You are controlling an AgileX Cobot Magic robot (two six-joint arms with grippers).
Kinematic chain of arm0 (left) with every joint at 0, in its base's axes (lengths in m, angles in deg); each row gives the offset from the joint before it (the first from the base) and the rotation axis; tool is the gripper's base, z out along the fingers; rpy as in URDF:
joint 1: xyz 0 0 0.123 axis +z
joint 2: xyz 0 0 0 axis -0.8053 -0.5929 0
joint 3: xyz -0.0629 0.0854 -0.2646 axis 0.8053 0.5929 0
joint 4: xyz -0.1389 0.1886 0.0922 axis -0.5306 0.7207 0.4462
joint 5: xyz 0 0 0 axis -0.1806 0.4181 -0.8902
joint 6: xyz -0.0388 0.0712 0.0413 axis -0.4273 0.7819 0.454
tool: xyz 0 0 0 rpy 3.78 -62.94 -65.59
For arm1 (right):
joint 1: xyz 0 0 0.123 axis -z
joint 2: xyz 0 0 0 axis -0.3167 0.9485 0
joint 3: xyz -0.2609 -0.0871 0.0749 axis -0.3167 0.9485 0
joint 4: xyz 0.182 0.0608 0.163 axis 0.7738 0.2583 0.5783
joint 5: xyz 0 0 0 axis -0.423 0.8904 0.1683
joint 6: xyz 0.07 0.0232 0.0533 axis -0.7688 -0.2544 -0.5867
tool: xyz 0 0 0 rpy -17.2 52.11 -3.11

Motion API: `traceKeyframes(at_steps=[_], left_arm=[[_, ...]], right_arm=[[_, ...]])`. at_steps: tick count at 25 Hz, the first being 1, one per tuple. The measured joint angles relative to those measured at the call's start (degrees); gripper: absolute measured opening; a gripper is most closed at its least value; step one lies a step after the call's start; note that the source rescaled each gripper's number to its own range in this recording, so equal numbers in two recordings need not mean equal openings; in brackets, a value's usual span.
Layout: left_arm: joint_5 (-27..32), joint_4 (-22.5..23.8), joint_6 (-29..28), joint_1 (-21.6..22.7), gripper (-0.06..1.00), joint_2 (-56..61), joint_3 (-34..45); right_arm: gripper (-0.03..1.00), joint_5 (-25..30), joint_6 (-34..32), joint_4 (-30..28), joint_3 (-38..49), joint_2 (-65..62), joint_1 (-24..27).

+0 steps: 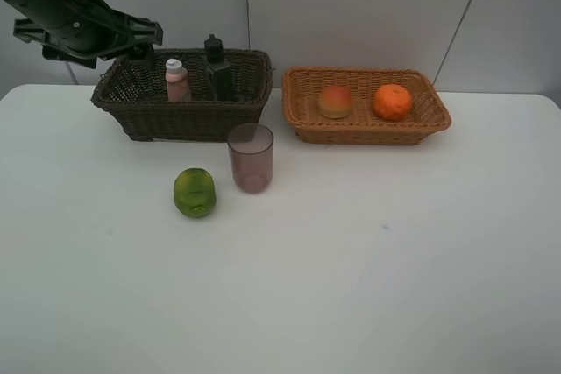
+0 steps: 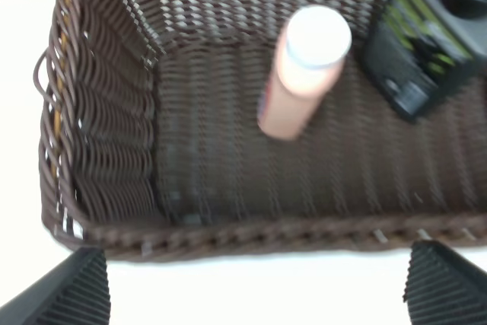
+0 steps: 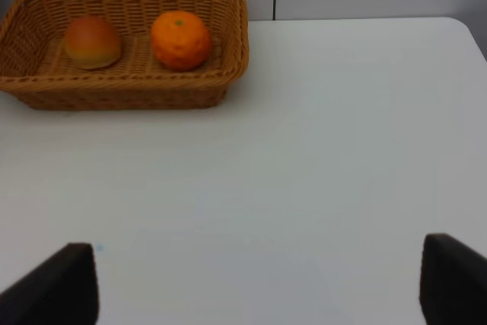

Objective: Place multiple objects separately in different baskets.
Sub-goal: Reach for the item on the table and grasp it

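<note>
A broad white worktop (image 1: 394,286) carries two wicker baskets set side by side at its far edge: the deep dark brown basket (image 1: 180,116) on the left and the shallower tan basket (image 1: 368,135) on the right. The left arm (image 1: 79,19) hangs over the dark basket's outer end. Out on the open worktop, just in front of the dark basket, stand the mauve cup (image 1: 251,158) and, near it, the green fruit (image 1: 194,192), neither yet sorted. In the tan basket lie the peach (image 1: 335,101) and the orange (image 1: 392,102), a little apart. The dark pump bottle (image 1: 217,72) and the pink bottle (image 1: 178,81) stand upright in the dark basket. The left pincer (image 2: 259,291) is spread wide and empty above that basket's near rim; the right pincer (image 3: 259,287) is likewise wide and empty, high over bare worktop with the tan basket ahead. The pink bottle looks the natural next pick for the left arm. It would do well to keep clear of the rim and grip the bottle gently.
</note>
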Motion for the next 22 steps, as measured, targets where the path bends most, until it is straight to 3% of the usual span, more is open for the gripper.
traceKeyframes(at_steps=[11,17,22], left_arm=[[10.1,-5.3,7.2,-8.5,1.0,8.1,-0.2],[10.8,-9.7,12.7,-10.8,1.0,8.1,0.8],[11.1,-11.7,13.9,-13.6,1.0,7.8,0.8]], right_arm=[[0.84,0.0,0.0,0.0,0.0,0.0,0.0],[0.84,0.0,0.0,0.0,0.0,0.0,0.0],[0.84,0.0,0.0,0.0,0.0,0.0,0.0]])
